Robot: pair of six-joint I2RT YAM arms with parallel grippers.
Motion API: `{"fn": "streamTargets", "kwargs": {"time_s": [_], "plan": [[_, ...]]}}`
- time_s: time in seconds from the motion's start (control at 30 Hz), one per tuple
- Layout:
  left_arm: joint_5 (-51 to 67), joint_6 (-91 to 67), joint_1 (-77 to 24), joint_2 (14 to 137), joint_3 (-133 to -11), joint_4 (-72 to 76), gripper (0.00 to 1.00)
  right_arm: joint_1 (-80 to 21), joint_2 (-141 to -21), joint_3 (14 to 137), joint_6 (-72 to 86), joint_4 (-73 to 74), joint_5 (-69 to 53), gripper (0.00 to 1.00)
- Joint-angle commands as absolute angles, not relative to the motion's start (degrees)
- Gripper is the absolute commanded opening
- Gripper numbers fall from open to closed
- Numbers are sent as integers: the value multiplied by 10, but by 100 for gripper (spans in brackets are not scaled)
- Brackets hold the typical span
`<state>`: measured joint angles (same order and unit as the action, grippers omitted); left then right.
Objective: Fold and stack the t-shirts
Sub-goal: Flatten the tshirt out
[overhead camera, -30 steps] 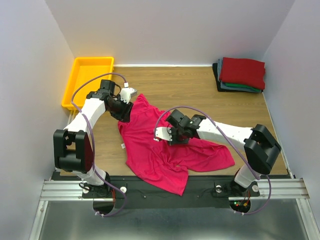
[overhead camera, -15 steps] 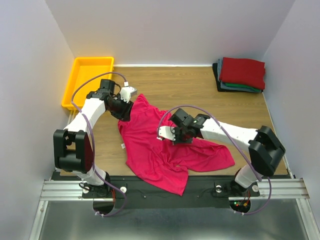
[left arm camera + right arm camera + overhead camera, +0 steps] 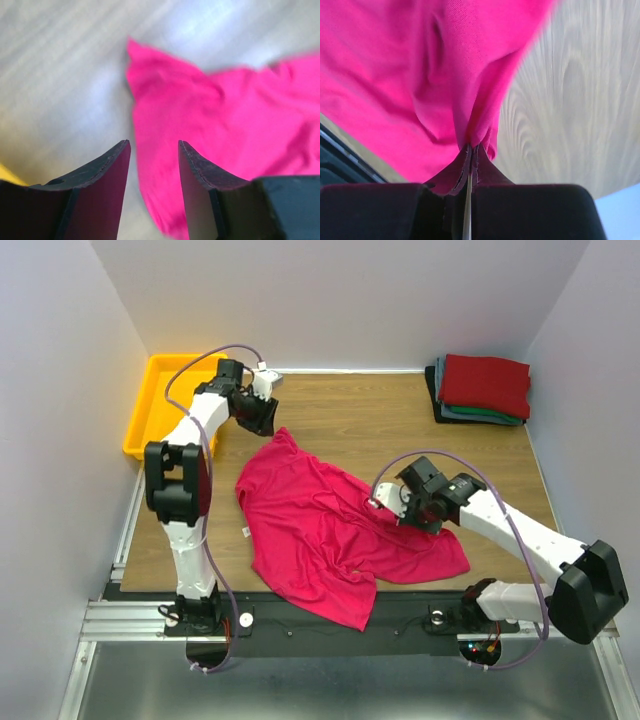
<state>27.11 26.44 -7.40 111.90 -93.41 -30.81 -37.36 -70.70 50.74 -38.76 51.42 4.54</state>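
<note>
A crimson t-shirt [image 3: 310, 530] lies spread and crumpled on the wooden table. My left gripper [image 3: 264, 412] is open and empty just behind the shirt's far corner. In the left wrist view its jaws [image 3: 154, 150] stand apart above the shirt's edge [image 3: 225, 110]. My right gripper [image 3: 386, 504] is shut on a raised fold near the shirt's right side. The right wrist view shows the cloth [image 3: 395, 75] pinched between the closed fingertips [image 3: 470, 147]. A stack of folded shirts [image 3: 485, 388], dark red on top over teal and dark ones, sits at the back right.
A yellow plastic tray [image 3: 165, 390] stands at the back left, next to the left arm. White walls close in the table on three sides. Bare wood lies between the crimson shirt and the stack.
My left gripper has left the shirt's left edge and moved back toward the shirt's far corner. My right gripper has moved to the right, holding the shirt's fold.
</note>
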Motion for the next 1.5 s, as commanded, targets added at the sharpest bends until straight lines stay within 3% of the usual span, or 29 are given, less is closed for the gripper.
{"fn": "streamTargets", "kwargs": {"time_s": [0.0, 0.13, 0.43, 0.5, 0.53, 0.63, 0.7, 0.8, 1.0, 1.1, 1.13, 1.2, 1.27, 1.47], "plan": [[312, 233, -72, 1191, -1043, -322, 55, -329, -684, 513, -358, 544, 64, 1], [344, 218, -72, 1265, -1111, -344, 62, -282, -700, 536, -352, 545, 65, 1], [381, 201, -75, 1315, -1100, -345, 59, -237, -764, 610, -355, 544, 55, 1], [390, 199, -76, 1320, -1091, -345, 54, -232, -785, 632, -363, 543, 53, 0], [397, 200, -76, 1324, -1088, -345, 37, -225, -791, 638, -366, 542, 50, 0], [407, 204, -76, 1293, -1078, -331, 6, -208, -822, 666, -374, 541, 43, 1], [406, 207, -81, 1231, -1059, -307, 0, -191, -833, 686, -378, 542, 37, 1], [383, 256, -111, 1160, -1021, -309, 0, -178, -856, 712, -384, 541, 31, 1], [295, 408, -246, 978, -813, -351, 0, -149, -891, 750, -393, 541, 16, 1], [265, 482, -327, 904, -694, -399, 24, -142, -900, 760, -403, 542, 13, 1], [262, 491, -334, 888, -670, -408, 43, -139, -902, 761, -405, 542, 13, 1], [257, 499, -330, 843, -629, -413, 63, -135, -902, 759, -411, 544, 11, 1], [259, 501, -310, 822, -638, -417, 68, -134, -902, 756, -417, 544, 10, 1], [279, 467, -237, 832, -701, -423, 68, -134, -911, 756, -422, 545, 4, 1]]}}
